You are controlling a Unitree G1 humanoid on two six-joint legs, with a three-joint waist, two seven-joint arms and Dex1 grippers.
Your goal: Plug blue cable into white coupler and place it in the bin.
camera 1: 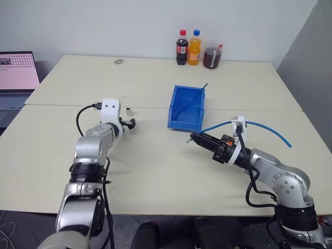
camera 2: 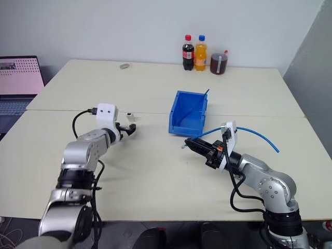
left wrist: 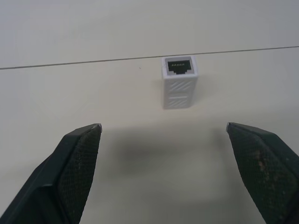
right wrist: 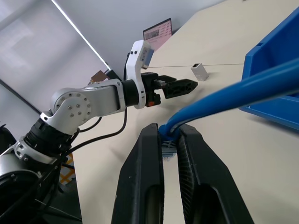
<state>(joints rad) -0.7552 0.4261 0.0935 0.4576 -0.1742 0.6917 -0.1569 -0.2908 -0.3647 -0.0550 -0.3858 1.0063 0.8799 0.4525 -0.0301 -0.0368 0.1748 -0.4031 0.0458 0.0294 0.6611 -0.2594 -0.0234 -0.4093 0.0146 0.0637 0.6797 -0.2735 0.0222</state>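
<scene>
Spreading my left gripper (left wrist: 163,135) before the small white plastic coupler (left wrist: 180,81), I am risking toppling it (right gripper (right wrist: 170,140) is pinching the thin blue cable (right wrist: 243,88)).

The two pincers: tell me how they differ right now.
The left pincer is wide open and holds nothing; the right pincer is shut on the blue cable. The left pincer points at the white coupler, which lies apart from it on the table; the right pincer hovers near the blue bin. Both have two black fingers.
</scene>
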